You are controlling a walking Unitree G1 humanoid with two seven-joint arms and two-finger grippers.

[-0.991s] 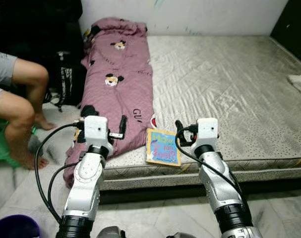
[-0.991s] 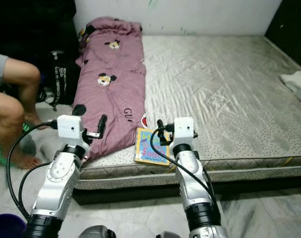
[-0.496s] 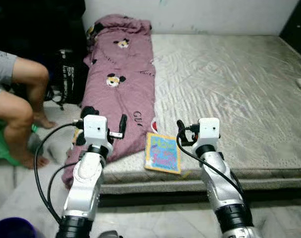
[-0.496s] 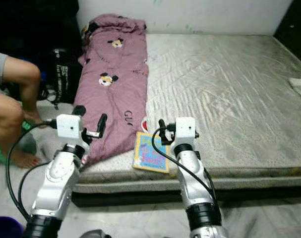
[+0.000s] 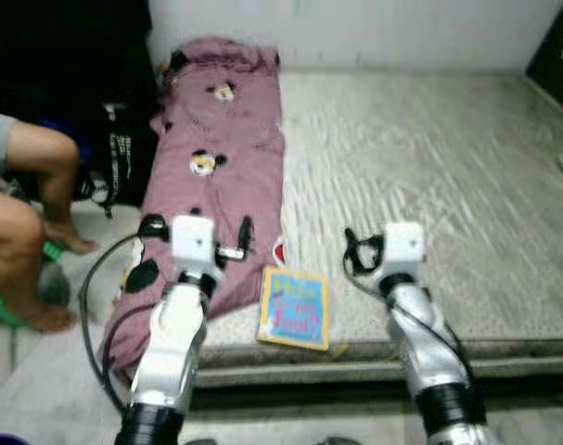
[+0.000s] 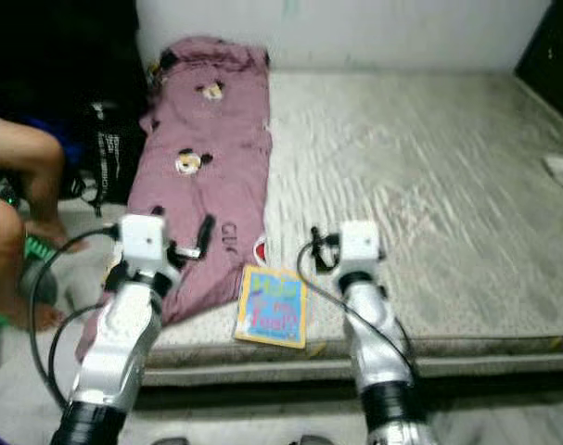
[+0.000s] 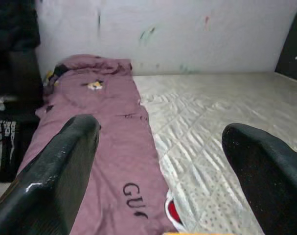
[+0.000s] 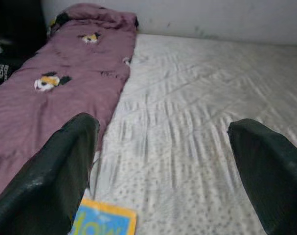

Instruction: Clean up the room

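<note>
in the lower middle of the left eye view, one blue and yellow book [image 5: 295, 308] lies flat near the front edge of one grey mattress [image 5: 448, 158], between the left gripper [image 5: 246, 237] and the right gripper [image 5: 349, 252], both raised above the bed edge and holding nothing. one purple blanket [image 5: 221, 158] with cartoon faces runs up the mattress's left side to the wall; at the left edge a seated person's bare legs [image 5: 31, 222] show beside one black bag [image 5: 123, 158]. in the left wrist view the two black fingers [image 7: 60, 166] are spread wide apart over the blanket, with a red-and-white object [image 7: 173, 215] at its hem. in the right wrist view the fingers [image 8: 65, 166] are likewise spread, and the book's corner [image 8: 104, 223] shows at the bottom.
</note>
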